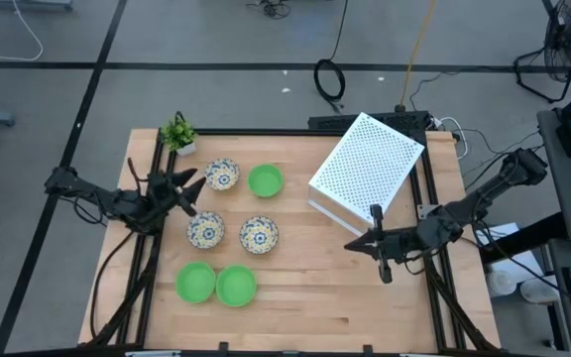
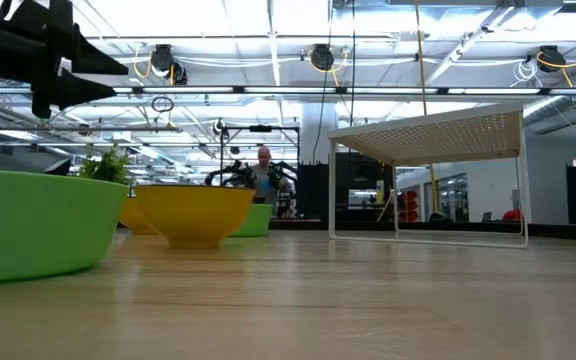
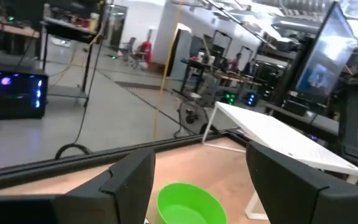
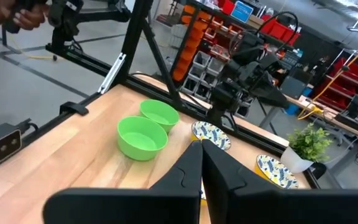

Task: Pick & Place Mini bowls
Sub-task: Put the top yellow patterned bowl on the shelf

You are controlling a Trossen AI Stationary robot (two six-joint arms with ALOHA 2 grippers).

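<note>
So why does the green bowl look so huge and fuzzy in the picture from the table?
In the low view the nearest green bowl sits right by the camera, so it looms large and soft-edged, and the ceiling lights wash out the top. In the high view all six bowls look small and even. In the left wrist view the left gripper's own fingers are blurred dark shapes.

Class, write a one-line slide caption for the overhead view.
Six mini bowls on a wooden table, flanked by two robot arms beside a white perforated rack.
</note>
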